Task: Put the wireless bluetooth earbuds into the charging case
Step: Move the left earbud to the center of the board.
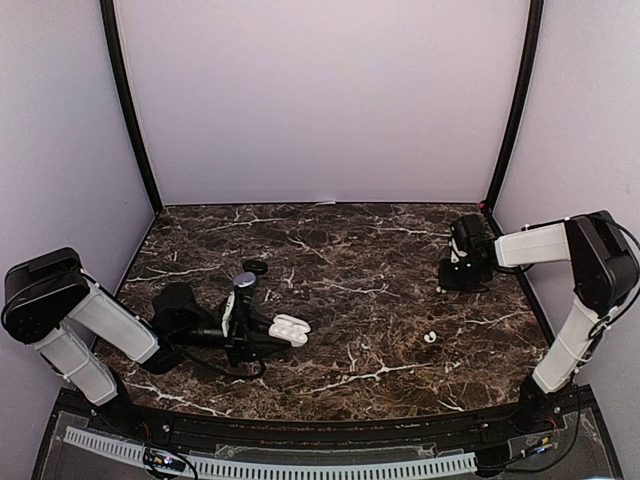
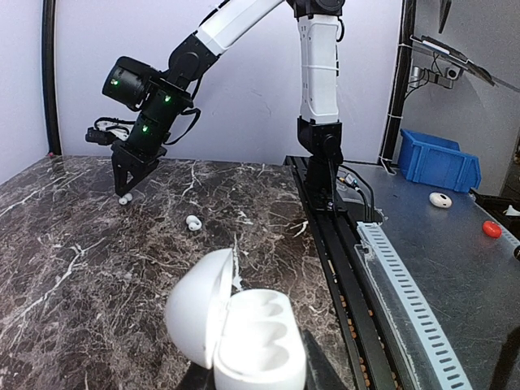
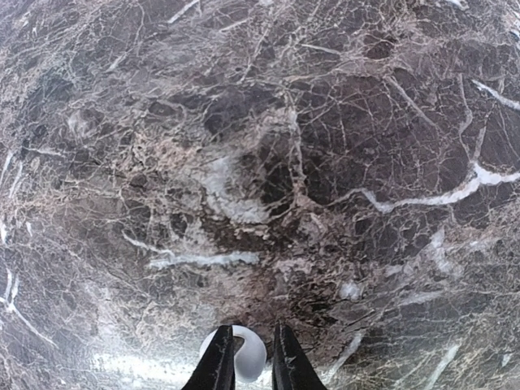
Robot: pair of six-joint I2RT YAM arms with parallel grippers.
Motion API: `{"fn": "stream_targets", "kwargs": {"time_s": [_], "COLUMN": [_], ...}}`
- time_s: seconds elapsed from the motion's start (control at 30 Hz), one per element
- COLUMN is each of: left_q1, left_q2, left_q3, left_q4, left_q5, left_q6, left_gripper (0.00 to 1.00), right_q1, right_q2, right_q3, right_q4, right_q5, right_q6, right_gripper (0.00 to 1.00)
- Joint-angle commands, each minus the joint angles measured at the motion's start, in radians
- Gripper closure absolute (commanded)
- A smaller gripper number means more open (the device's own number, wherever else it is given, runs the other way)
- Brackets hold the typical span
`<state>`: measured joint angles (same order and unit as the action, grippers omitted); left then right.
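**Operator:** Where was the charging case [image 2: 258,337]?

**Technician:** Bottom centre of the left wrist frame. The left gripper [image 2: 256,375] was clamped on its base. The lid stood open and both wells were empty.

**Operator:** And the earbuds?

**Technician:** The near earbud [image 2: 193,222] lay loose on the table [image 2: 81,268], mid-frame. The far earbud [image 2: 124,199] sat upper left, directly beneath the right gripper [image 3: 250,333]. That gripper's fingers stood narrowly apart over the bud. Whether they pinched it could not be told.

**Operator:** What was the recommended procedure?

**Technician:** Centre the bud between the pads first. Close gently, because a glossy bud would probably slip. Lift straight up, and keep the case level and steady.
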<state>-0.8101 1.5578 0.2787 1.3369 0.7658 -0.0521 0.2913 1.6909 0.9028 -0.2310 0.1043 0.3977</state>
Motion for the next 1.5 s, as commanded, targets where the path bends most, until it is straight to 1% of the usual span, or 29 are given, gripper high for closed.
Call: {"fn": "stream_targets", "kwargs": {"time_s": [0.0, 0.23, 0.47, 0.83, 1.0, 1.07, 1.3, 1.47], "left_q1": [0.000, 0.000, 0.000, 0.000, 0.000, 0.000, 0.000, 0.000], "left_q2": [-0.013, -0.009, -0.010, -0.015, -0.016, -0.018, -0.021, -0.019], "left_q3": [-0.011, -0.007, -0.007, -0.007, -0.007, -0.007, -0.009, -0.009], "left_q4": [0.025, 0.026, 0.028, 0.025, 0.024, 0.024, 0.024, 0.024], "left_q5": [0.012, 0.023, 0.030, 0.030, 0.030, 0.030, 0.030, 0.030], "left_q6": [0.007, 0.005, -0.002, -0.003, -0.002, -0.002, 0.000, -0.002], "left_gripper": [0.81, 0.81, 0.81, 0.81, 0.81, 0.81, 0.81, 0.81], "right_q1": [-0.006, -0.006, -0.006, -0.006, -0.006, -0.006, -0.006, -0.004], "right_q2": [0.013, -0.008, -0.051, -0.079, -0.084, -0.115, -0.145, -0.182], "right_q3": [-0.012, -0.059, -0.108, -0.150, -0.168, -0.174, -0.192, -0.201], "right_q4": [0.032, 0.043, 0.048, 0.049, 0.048, 0.049, 0.050, 0.034], "right_q5": [-0.002, -0.028, -0.066, -0.103, -0.112, -0.118, -0.152, -0.170], "right_q6": [-0.002, 0.011, 0.022, 0.032, 0.038, 0.040, 0.051, 0.052], "right_gripper": [0.83, 0.83, 0.80, 0.79, 0.77, 0.76, 0.80, 0.81]}}
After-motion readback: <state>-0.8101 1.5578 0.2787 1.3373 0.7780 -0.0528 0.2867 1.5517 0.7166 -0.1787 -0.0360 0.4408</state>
